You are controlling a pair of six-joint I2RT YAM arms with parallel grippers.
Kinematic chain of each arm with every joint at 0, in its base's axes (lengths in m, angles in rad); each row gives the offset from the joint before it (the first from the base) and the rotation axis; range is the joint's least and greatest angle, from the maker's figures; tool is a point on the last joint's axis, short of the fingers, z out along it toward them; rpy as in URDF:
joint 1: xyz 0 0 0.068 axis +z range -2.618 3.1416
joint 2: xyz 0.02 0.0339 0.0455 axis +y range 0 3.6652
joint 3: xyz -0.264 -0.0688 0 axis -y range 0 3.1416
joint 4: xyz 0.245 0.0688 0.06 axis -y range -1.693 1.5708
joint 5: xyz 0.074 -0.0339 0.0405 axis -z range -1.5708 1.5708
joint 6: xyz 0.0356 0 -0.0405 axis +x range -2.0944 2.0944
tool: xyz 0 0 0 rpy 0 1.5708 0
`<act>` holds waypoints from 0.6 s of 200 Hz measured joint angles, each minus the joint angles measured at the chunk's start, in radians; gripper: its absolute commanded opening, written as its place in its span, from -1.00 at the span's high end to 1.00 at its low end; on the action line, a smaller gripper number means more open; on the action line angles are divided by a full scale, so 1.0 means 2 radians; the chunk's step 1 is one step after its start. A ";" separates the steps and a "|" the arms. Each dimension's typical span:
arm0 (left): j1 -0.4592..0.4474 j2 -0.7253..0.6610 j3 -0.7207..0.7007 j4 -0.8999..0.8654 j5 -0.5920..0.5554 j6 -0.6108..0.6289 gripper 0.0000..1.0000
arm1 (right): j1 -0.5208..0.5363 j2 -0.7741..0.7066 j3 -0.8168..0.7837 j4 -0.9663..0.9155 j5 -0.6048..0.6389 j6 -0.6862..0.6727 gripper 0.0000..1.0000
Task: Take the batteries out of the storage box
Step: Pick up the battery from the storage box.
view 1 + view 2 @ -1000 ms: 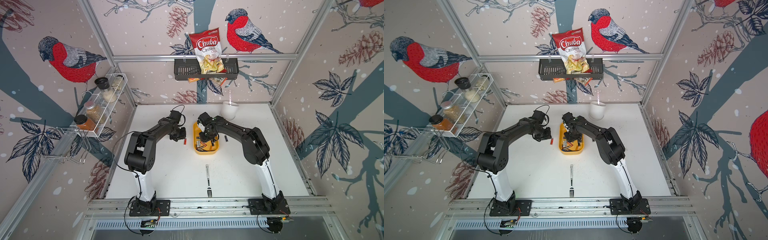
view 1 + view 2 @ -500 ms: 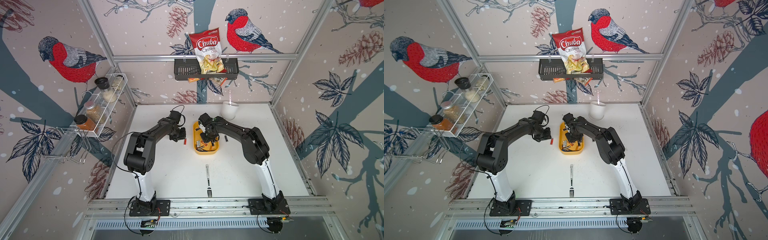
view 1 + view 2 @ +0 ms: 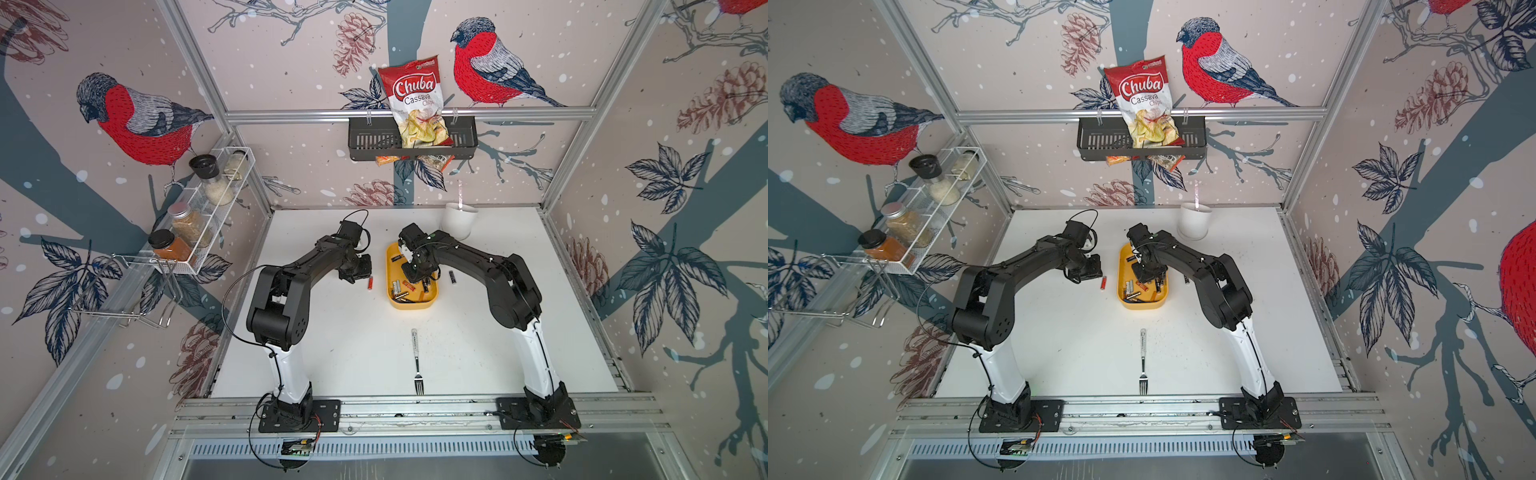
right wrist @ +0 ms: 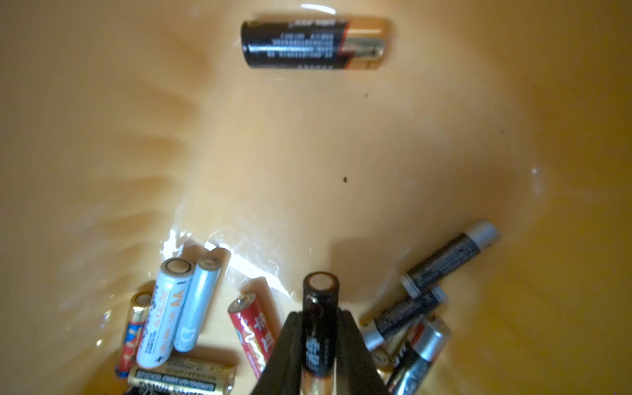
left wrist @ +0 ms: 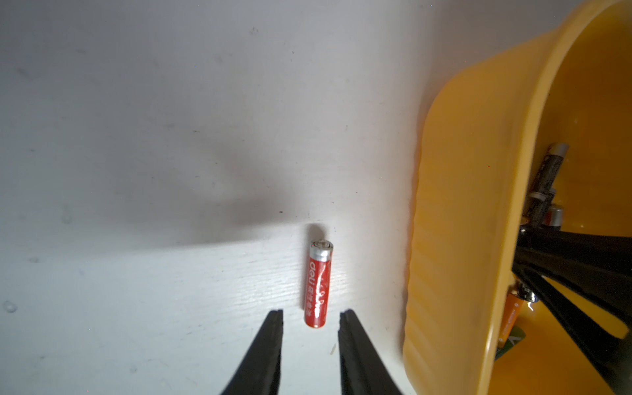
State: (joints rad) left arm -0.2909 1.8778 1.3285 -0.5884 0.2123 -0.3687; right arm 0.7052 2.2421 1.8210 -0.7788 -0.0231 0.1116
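black battery (image 4: 318, 328) clamped in right pincer (image 4: 320, 314), inside storage box (image 4: 307, 154)

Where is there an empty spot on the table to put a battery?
Bare table lies between the fork and the left arm, and between the fork and the right arm. Around the yellow box it is crowded: a red battery on one side, a black battery on the other, the white cup behind.

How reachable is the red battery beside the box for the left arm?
Probably yes: left gripper is open, the red battery lies on the table right at its tips; storage box sits aside.
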 measured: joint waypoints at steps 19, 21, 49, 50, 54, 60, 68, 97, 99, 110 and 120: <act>0.000 0.000 0.000 0.000 0.000 0.000 0.34 | -0.007 -0.009 0.004 0.000 -0.008 0.005 0.58; 0.000 0.000 0.000 0.000 0.000 0.000 0.34 | -0.008 -0.009 0.005 0.000 -0.008 0.007 0.58; 0.000 0.000 0.001 0.000 0.000 0.000 0.35 | -0.018 -0.017 0.017 -0.003 -0.015 0.014 0.59; 0.000 0.000 0.001 0.000 0.000 0.000 0.34 | -0.019 -0.017 0.017 -0.003 -0.015 0.014 0.59; 0.000 0.000 0.001 0.000 0.000 0.000 0.34 | -0.020 -0.019 0.018 -0.004 -0.015 0.015 0.59; 0.000 0.000 0.002 0.000 0.000 0.000 0.34 | -0.023 -0.022 0.019 -0.005 -0.016 0.018 0.59; 0.000 0.000 0.002 0.000 0.000 0.000 0.34 | -0.026 -0.027 0.022 -0.007 -0.018 0.023 0.58; 0.000 0.000 0.004 -0.001 0.000 0.000 0.34 | -0.041 -0.046 0.030 -0.010 -0.022 0.022 0.58; 0.000 0.000 0.005 -0.001 0.000 0.000 0.34 | -0.042 -0.047 0.031 -0.011 -0.022 0.022 0.58; 0.000 0.000 0.006 -0.001 0.000 0.000 0.34 | -0.049 -0.055 0.031 -0.014 -0.022 0.022 0.58; 0.000 0.000 0.007 -0.001 0.000 0.000 0.34 | -0.056 -0.064 0.028 -0.018 -0.022 0.022 0.58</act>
State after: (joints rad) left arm -0.2909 1.8782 1.3430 -0.5900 0.2123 -0.3687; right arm 0.5938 2.1136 1.8763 -0.8150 -0.0669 0.1562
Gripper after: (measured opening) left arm 0.328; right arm 0.212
